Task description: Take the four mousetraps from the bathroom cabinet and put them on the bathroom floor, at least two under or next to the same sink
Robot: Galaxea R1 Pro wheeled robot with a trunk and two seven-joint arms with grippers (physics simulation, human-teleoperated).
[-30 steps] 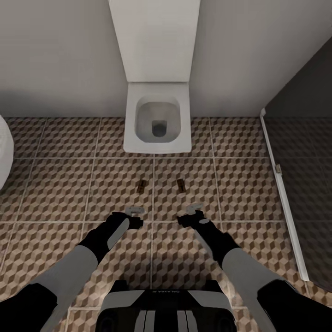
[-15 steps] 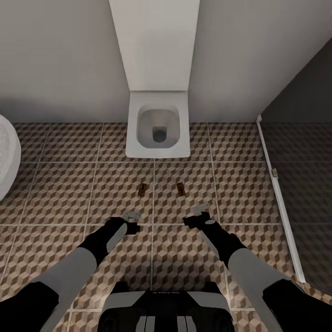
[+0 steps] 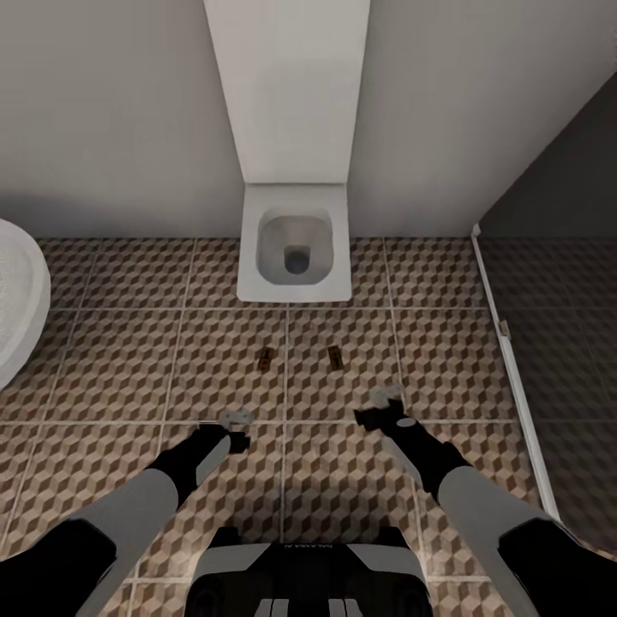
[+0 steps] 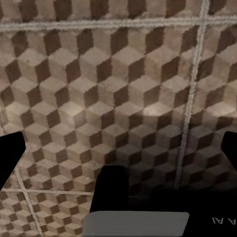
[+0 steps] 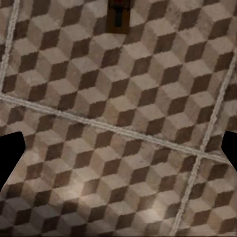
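Two mousetraps lie on the bathroom floor, a short way apart from each other, in front of the square white toilet. One of them also shows at the edge of the right wrist view.

The left gripper and right gripper hover above the tiles nearer the robot. In both wrist views the fingers sit far apart at the frame edges with bare tile between them, so both are spread wide and hold nothing.

The main risk, as I judge it, is placement. These traps lie by the toilet, with the sink to the left and the shower glass to the right. If none ends up beside the basin, the condition fails. The traps are also tiny and low-contrast, so the base could roll over them.
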